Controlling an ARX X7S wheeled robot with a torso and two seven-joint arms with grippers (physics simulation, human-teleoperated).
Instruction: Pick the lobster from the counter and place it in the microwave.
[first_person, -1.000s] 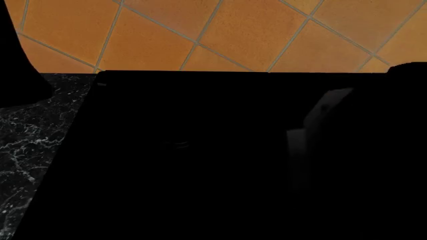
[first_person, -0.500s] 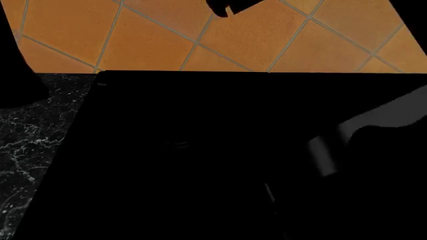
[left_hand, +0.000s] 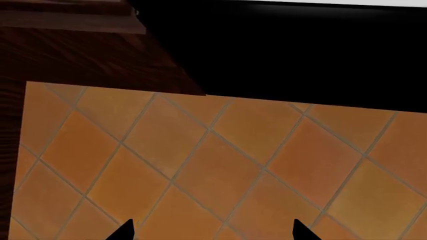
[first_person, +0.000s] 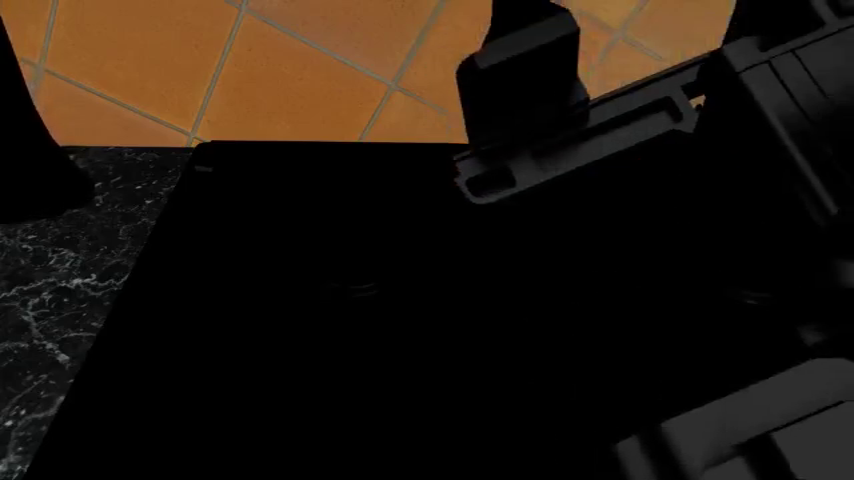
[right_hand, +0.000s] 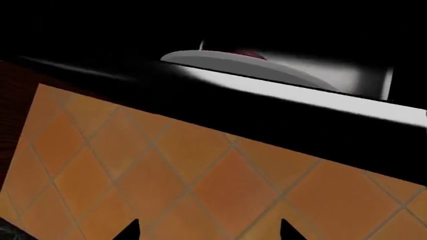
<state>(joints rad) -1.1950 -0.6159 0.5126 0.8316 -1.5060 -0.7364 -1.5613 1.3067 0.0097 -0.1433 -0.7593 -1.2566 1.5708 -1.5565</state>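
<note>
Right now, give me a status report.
Both pincers empty, jaws apart, facing the tiled wall. Lobster barely visible on a grey round plate inside the microwave. No obstruction seen.

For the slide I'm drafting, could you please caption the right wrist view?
Right wrist camera: open right pincer before the orange tiled wall, dark microwave beyond, something dark red on a pale round plate.

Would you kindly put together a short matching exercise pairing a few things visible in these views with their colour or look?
Things:
1. tiled wall
2. counter
3. microwave
4. cabinet

Looks:
A. plain, very dark black box
B. dark reddish-brown wood grain
C. orange squares set diagonally with pale grout
D. black with white veins

Pairs: 1-C, 2-D, 3-A, 4-B
</note>
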